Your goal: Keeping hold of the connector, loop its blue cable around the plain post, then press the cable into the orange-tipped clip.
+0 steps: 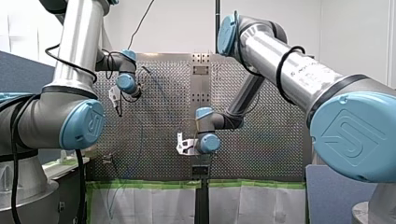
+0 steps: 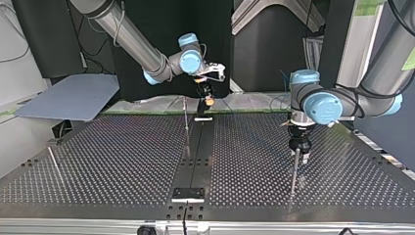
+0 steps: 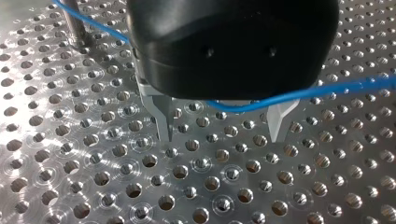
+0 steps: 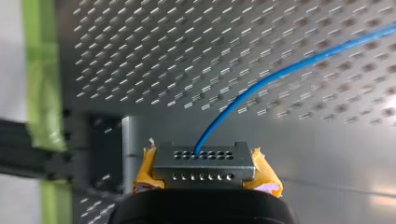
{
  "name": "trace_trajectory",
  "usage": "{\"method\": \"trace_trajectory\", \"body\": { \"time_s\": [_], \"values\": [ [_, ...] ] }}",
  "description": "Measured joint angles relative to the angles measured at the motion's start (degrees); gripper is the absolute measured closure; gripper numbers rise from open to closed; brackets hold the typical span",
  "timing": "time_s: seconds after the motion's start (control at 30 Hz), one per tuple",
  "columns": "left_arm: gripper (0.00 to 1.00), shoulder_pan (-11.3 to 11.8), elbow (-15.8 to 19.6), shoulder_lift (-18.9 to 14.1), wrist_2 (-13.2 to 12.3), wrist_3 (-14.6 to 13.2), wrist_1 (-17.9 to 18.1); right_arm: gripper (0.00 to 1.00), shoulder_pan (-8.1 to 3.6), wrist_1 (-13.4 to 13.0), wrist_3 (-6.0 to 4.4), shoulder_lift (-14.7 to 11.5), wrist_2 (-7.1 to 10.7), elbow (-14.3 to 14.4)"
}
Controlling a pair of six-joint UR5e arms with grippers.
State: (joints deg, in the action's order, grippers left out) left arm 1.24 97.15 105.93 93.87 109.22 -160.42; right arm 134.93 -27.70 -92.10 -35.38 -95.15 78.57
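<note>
Jaws of our right gripper (image 4: 205, 161) are pressed on the two ends of the connector (image 4: 205, 167), a grey block with two rows of small holes held between the yellow pads (image 4: 265, 175). The blue cable (image 4: 280, 71) leaves a hole in the row farther from the gripper. It runs ahead in a long curve over the perforated table (image 4: 154, 51), and a strip of green tape (image 4: 35, 70) lies along the table's edge off to one side.

In the top view this gripper (image 2: 205, 97) hangs at the upper centre of the frame, over the table's far edge. Our left gripper (image 2: 299, 149) stands right of centre, low over the plate, with the bare metal post (image 2: 293, 174) just in front of it. A second thin rod (image 2: 186, 127) stands just left of centre.

From the left wrist we see the left gripper's metal fingers (image 3: 163, 123) spread wide, with nothing between their tips, which sit close over the holes. The cable (image 3: 336, 88) crosses just under the black body, at the fingers' roots. It then runs on past the post (image 3: 74, 21), which stands off to one side of the gripper. It overlaps the post there, but we cannot tell whether it goes around it.

In the front view our left gripper (image 1: 116, 99) sits in the upper left part of the frame, and our right arm's wrist is at lower centre.
</note>
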Motion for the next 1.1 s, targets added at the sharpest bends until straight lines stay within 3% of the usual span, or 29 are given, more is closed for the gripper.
{"method": "trace_trajectory", "body": {
  "time_s": [0.3, 0.57, 0.7, 0.97, 1.1],
  "values": [
    [0.01, 0.0, 0.0, 0.0, 0.0, 0.0, -0.2, 0.98, -1.00, -2.3, -0.28, 5.1, -2.74, 0.1],
    [0.01, -0.2, 0.0, 0.0, 0.1, 0.0, -0.3, 0.98, -2.56, -5.5, -1.56, 9.3, -4.47, 0.8],
    [0.01, -0.3, 0.0, 0.0, 0.1, -0.1, -0.4, 0.98, -3.85, -7.4, -3.07, 11.2, -4.74, 2.4],
    [0.01, -0.5, 0.0, 0.0, 0.5, -0.2, -0.5, 0.98, -7.79, -11.5, -7.09, 15.4, -3.05, 6.5],
    [0.01, -0.7, 0.0, 0.0, 0.7, -0.2, -0.6, 0.98, -9.86, -13.7, -8.10, 16.8, -3.03, 8.7]
  ]
}}
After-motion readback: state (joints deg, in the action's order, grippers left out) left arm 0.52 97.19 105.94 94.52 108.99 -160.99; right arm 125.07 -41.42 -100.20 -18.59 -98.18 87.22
